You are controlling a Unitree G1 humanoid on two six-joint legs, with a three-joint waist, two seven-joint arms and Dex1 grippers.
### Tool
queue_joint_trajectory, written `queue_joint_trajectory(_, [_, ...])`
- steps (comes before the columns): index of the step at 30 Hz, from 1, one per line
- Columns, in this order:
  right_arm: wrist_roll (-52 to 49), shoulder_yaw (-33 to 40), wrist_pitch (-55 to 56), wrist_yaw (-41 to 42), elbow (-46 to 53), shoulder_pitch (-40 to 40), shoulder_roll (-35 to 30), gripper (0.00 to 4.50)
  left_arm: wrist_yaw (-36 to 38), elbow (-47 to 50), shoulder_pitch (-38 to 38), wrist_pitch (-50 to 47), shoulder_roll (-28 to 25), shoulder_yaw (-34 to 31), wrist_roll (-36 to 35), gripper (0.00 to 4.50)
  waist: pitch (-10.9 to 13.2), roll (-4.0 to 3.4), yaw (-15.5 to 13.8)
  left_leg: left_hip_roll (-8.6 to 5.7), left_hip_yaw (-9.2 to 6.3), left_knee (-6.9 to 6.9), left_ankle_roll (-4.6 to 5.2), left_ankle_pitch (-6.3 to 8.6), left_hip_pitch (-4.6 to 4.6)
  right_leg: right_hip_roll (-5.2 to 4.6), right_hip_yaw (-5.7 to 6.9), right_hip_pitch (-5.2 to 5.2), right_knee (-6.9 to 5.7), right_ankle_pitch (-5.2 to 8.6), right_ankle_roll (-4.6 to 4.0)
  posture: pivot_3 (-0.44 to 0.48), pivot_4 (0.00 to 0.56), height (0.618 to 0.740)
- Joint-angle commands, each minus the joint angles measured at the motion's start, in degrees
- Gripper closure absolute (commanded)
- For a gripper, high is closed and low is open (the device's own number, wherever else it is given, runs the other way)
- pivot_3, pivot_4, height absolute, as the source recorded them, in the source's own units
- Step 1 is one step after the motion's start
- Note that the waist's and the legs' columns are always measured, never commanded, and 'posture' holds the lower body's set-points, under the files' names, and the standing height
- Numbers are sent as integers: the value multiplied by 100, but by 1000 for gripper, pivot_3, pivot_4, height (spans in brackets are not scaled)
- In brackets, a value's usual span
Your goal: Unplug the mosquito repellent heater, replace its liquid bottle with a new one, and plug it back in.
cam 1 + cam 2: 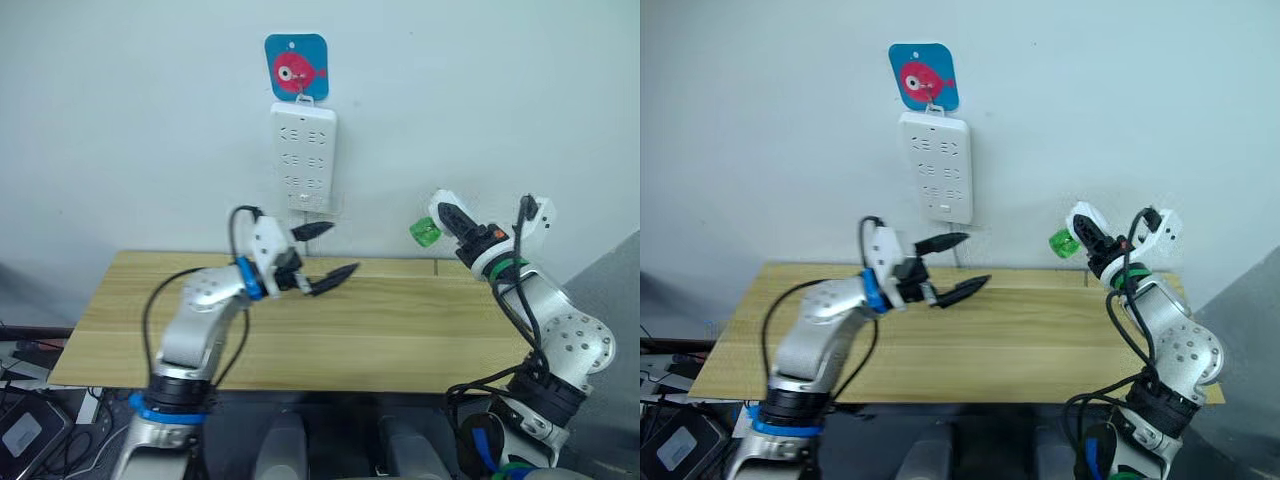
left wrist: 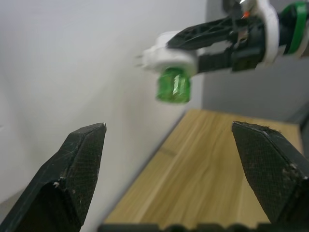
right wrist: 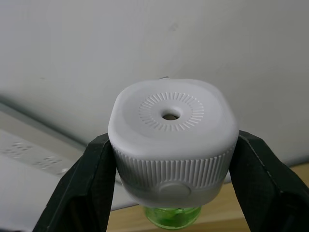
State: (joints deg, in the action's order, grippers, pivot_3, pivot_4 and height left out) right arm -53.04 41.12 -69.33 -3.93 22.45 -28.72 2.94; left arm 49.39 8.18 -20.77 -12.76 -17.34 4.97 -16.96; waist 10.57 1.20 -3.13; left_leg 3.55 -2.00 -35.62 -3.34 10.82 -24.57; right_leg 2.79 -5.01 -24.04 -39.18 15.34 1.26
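The mosquito repellent heater (image 1: 438, 208) is a white rounded unit with a vent hole (image 3: 169, 116) in its top. My right gripper (image 1: 444, 214) is shut on its sides and holds it in the air near the wall, above the table's far right corner. A green liquid bottle (image 1: 424, 234) hangs from its underside. Its prongs (image 2: 140, 60) point toward the wall. My left gripper (image 1: 336, 250) hovers open and empty over the table's back middle, below the power strip, well to the left of the heater.
A long white power strip (image 1: 304, 160) hangs on the wall under a blue hook plate with a red fish (image 1: 296, 66); nothing is plugged into it. The wooden table (image 1: 380, 330) lies below both arms. Devices and cables (image 1: 25, 425) sit on the floor at lower left.
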Motion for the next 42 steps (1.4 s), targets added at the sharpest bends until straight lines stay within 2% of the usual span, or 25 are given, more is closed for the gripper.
queue_joint_trajectory(1, [-1503, 288, -143, -476, -6, -78, -65, 1586, -424, -531, -235, 487, 623, 384, 252, 36, 4, -7, 13, -1, 4, -3, 0, 0, 0, 0, -4, 0, 0, -1, 2, 207, 189, 740])
queue_joint_trajectory(6, [-3400, 29, 232, -1458, -151, 304, -405, 1586, -657, -1350, -656, 977, 1368, 611, 398, 36, 4, -7, 50, -4, 15, -7, 3, 2, -6, 1, -15, -2, 7, -3, 7, 194, 185, 740])
queue_joint_trajectory(12, [-4451, -751, 910, -1923, -103, 756, -1112, 1586, -772, -2080, -1075, 1448, 1855, 651, 455, 36, 4, -7, 144, -7, 22, -8, 7, 4, -8, 2, -25, -3, 11, -4, 11, 182, 179, 740])
queue_joint_trajectory(20, [-5070, -1447, 1845, -2138, 52, 1126, -1767, 1586, -712, -2183, -1070, 1582, 2005, 679, 423, 36, 4, -7, 184, -7, 24, -11, 7, 4, -9, 3, -31, -3, 12, -6, 15, 171, 173, 740])
queue_joint_trajectory(30, [-5412, -1920, 2550, -2116, 160, 1411, -2318, 1586, -713, -2135, -1073, 1528, 2112, 709, 391, 36, 4, -7, 183, -10, 28, -15, 7, 4, -12, 4, -43, -3, 16, -8, 18, 161, 170, 740])
queue_joint_trajectory(33, [-5468, -2025, 2694, -2081, 170, 1440, -2420, 1586, -729, -2170, -1048, 1522, 2097, 726, 428, 628, 4, -7, 183, -10, 29, -15, 7, 4, -11, 4, -44, -3, 16, -8, 19, 161, 172, 740])
queue_joint_trajectory(36, [-5525, -2111, 2809, -2066, 183, 1428, -2488, 1586, -728, -2177, -1026, 1521, 2103, 737, 418, 1544, 4, -7, 181, -11, 29, -15, 7, 4, -12, 4, -45, -3, 16, -8, 19, 160, 172, 740])
queue_joint_trajectory(37, [-5548, -2150, 2836, -2059, 207, 1432, -2517, 1586, -744, -2174, -1018, 1518, 2113, 745, 420, 1972, 4, -7, 181, -11, 29, -15, 7, 4, -12, 4, -44, -3, 17, -8, 19, 160, 172, 740])
queue_joint_trajectory(38, [-5563, -2182, 2862, -2054, 218, 1431, -2543, 1586, -755, -2180, -1020, 1517, 2119, 749, 422, 2150, 4, -7, 181, -11, 29, -15, 7, 4, -12, 4, -44, -3, 18, -8, 19, 159, 173, 740])
queue_joint_trajectory(42, [-5639, -2270, 2998, -2049, 244, 1423, -2588, 1586, -782, -2211, -1019, 1525, 2139, 769, 441, 2185, 4, -7, 181, -10, 29, -15, 7, 4, -12, 4, -44, -3, 18, -8, 19, 160, 174, 740])
